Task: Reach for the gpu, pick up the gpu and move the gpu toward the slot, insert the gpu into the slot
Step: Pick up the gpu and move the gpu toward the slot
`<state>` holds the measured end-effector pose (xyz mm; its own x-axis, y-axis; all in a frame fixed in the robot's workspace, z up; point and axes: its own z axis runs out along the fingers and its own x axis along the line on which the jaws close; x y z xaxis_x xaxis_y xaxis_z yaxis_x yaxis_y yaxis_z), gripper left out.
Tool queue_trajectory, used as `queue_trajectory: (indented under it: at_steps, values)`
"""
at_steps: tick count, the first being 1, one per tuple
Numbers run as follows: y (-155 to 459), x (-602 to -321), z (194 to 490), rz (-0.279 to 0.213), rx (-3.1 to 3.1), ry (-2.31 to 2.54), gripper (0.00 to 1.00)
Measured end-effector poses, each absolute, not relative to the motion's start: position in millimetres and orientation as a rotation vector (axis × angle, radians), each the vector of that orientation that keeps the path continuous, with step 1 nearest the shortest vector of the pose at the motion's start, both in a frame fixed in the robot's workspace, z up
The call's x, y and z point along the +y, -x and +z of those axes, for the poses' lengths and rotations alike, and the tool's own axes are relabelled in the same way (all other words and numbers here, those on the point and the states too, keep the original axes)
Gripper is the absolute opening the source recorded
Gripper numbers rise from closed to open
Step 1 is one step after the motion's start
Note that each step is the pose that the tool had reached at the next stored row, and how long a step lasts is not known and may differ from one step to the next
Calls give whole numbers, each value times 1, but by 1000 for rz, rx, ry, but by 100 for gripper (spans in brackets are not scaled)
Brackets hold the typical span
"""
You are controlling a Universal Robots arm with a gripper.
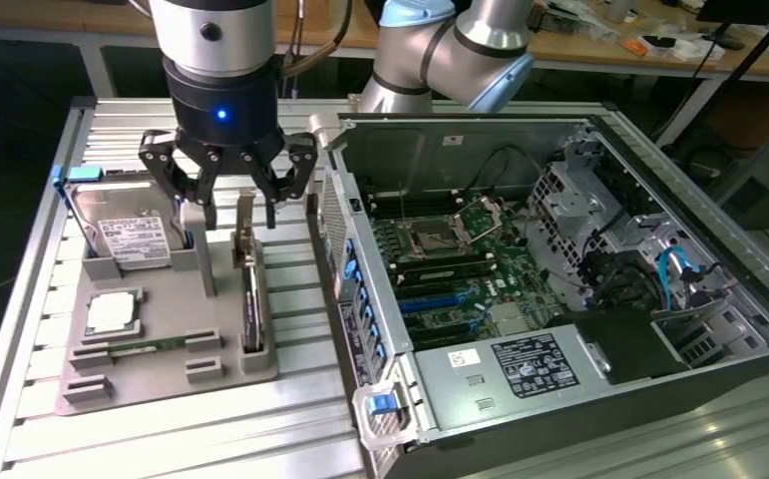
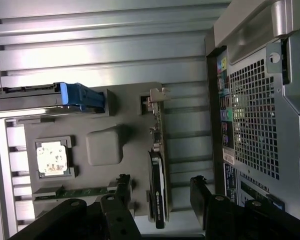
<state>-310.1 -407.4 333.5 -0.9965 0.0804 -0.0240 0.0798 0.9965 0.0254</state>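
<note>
The gripper [image 1: 231, 213] hovers with its jaws spread wide over the gpu [image 1: 248, 299], which stands on edge in the grey holder [image 1: 158, 384] beside the open computer case [image 1: 518, 130]. In the wrist view the card [image 2: 159, 185] lies between the two fingers [image 2: 121, 192], touching neither.

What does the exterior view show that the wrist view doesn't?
Exterior view: the motherboard inside the open case, and the label on the hard drive. Wrist view: the case's perforated back panel up close. Both: the open claw over the gpu, which stands on edge in the grey tray.
</note>
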Motion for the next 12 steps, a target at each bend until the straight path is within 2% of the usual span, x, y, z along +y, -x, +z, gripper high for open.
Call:
queue_trajectory:
  at_steps: [12]
  values:
    - [310,-416,320,38,3116,-125,60]
